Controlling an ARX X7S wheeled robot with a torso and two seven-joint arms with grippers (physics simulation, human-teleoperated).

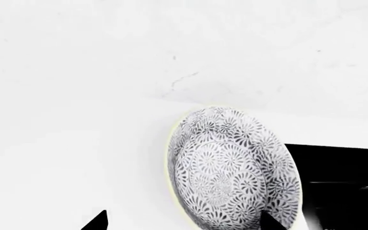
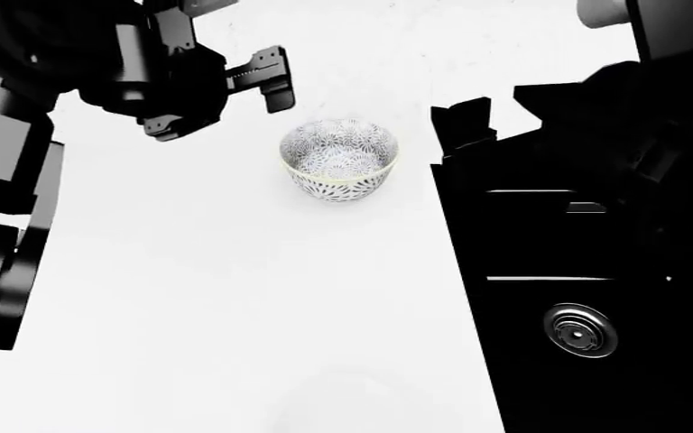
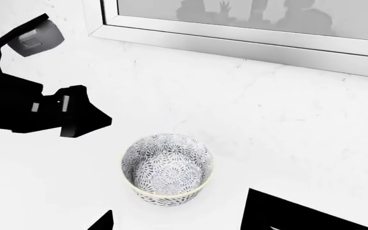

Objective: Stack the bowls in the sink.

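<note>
A patterned bowl point(image 2: 338, 159) stands upright on the white tabletop point(image 2: 202, 298), just left of the black sink point(image 2: 587, 271). The left gripper point(image 2: 208, 86) hovers nearby, jaws spread and empty. The right gripper's jaws are open and empty. The bowl is probably rigid, light and breakable; pinch its rim.

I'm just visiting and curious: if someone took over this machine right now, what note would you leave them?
Left end effector: open, empty, hovering beside the patterned bowl.
Right end effector: looks open, empty, near the sink edge.
Patterned bowl: upright on the white counter, beside the sink.
Second bowl: not clearly visible.
Sink: no bowl seen inside.
Done: nothing yet.
Left: get both bowls into the sink, one stacked in the other.
</note>
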